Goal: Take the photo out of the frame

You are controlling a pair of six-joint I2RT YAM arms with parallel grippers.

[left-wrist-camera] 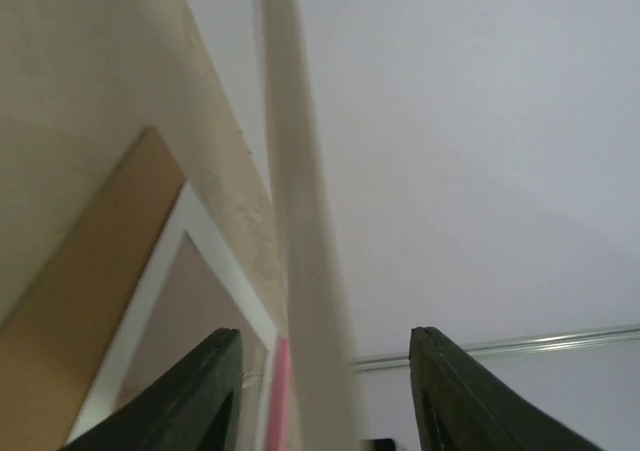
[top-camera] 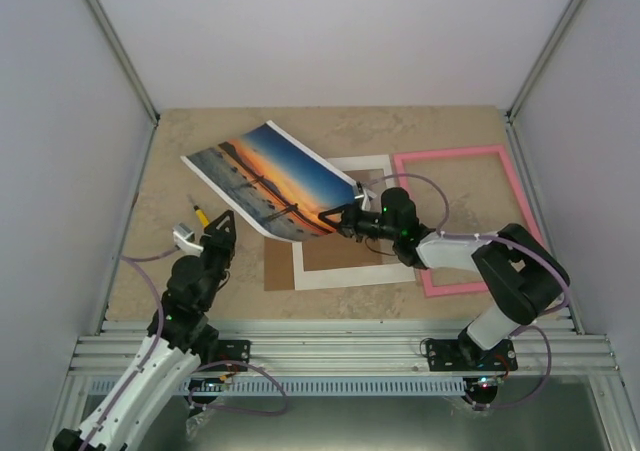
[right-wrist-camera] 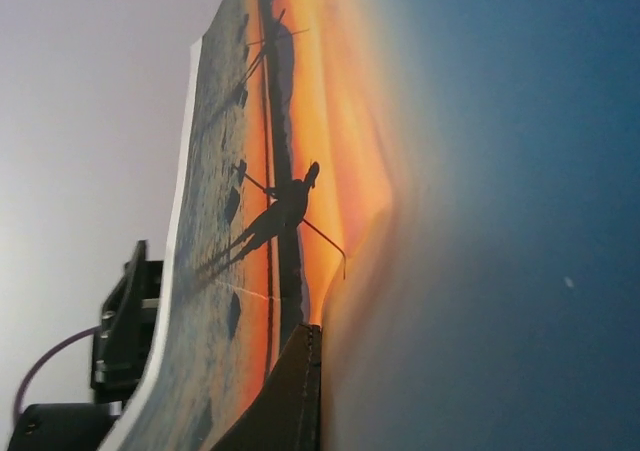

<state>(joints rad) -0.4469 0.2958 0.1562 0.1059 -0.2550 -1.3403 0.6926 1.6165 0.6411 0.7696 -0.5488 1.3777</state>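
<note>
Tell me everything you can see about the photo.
The photo is a rectangular paper print: orange sunset, deep blue sky, rippled water, small dark silhouettes, white at its edge. It is out of the frame, raised above the table and tilted, slightly curved. The right hand is shut on the middle of its right edge. Its lower left edge passes between the open fingers of the left hand, with gaps on both sides. Its right part hangs over the white mat.
</note>
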